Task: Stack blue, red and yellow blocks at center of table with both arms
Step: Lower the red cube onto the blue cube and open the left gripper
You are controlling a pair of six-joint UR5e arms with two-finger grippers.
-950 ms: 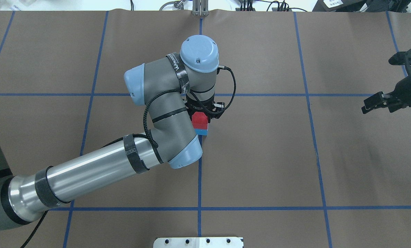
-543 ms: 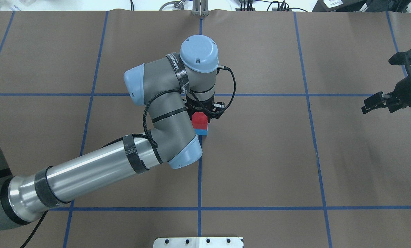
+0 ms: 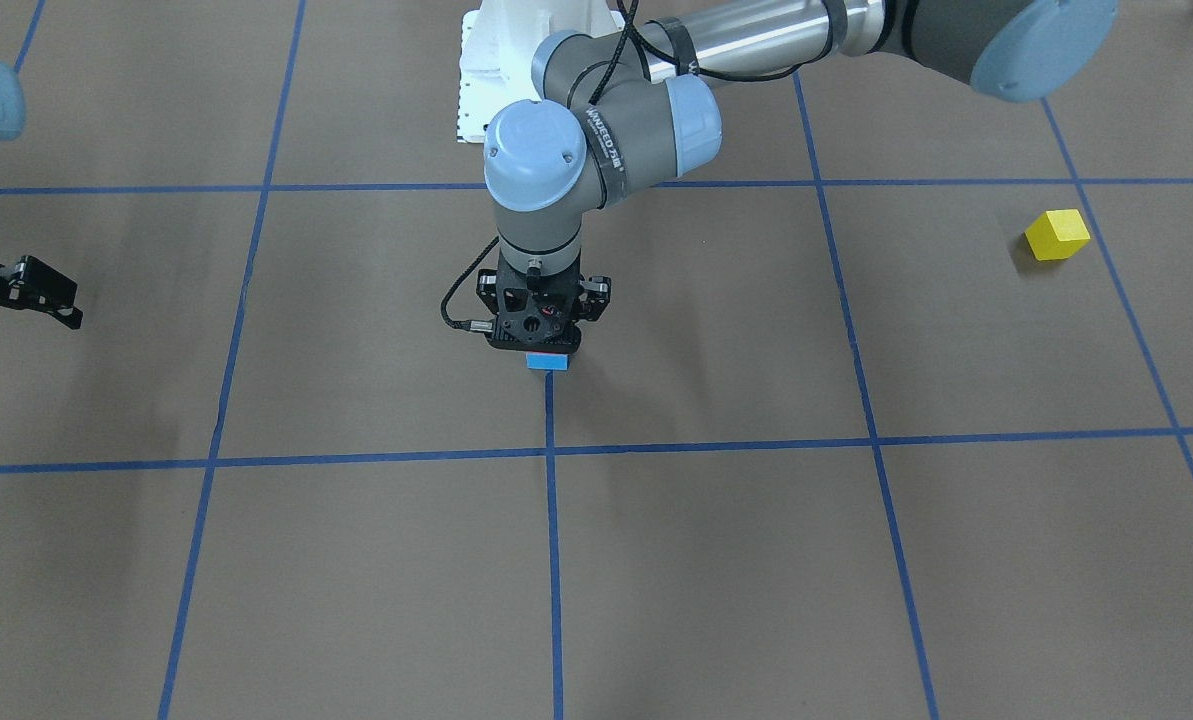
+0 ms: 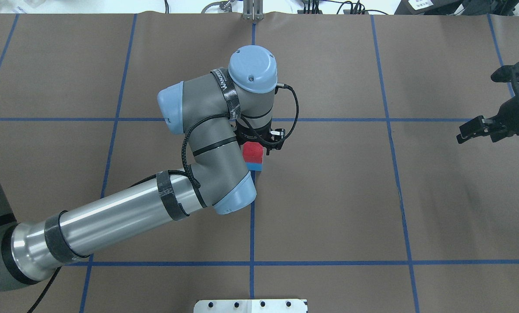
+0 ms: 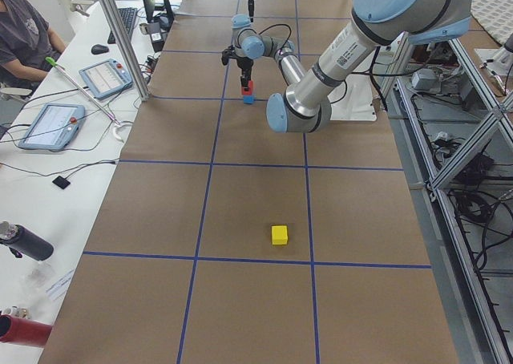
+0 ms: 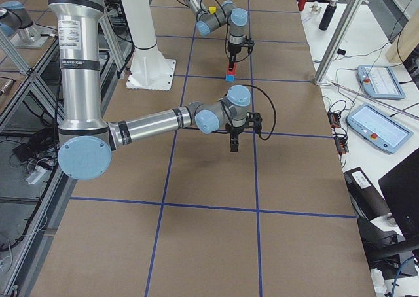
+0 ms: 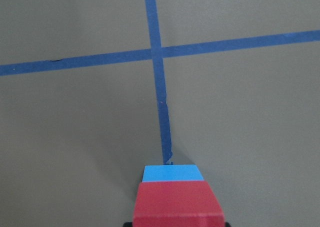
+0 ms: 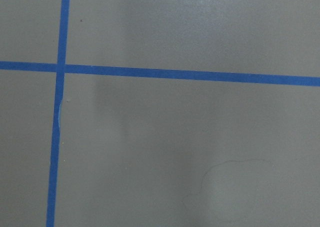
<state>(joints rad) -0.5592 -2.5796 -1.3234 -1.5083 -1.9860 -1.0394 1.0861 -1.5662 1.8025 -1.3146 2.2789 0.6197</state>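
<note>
The red cube-like block [image 4: 252,152] sat squarely on the blue block [image 4: 254,166], the pair forming a short column whose long axis stood upright at the middle of the brown paper-covered table [image 4: 329,195]. Its faces were squared to the blue tape lines [image 4: 251,226], and it stood on one line near a crossing. The left claw [image 3: 542,342] pointed straight down over the column, its black tips flanking the red block's upper sides in the wrist view. Whether they pressed the block or stood just clear of it could not be told. In the front-facing view the small yellow cube [image 3: 1057,235] lay alone, well apart, at about 3 o'clock from the column, turned slightly askew to the tape. In the overhead view the right claw [image 4: 470,130] hung at 3 o'clock near the picture's edge, fingers apart and holding nothing.
</note>
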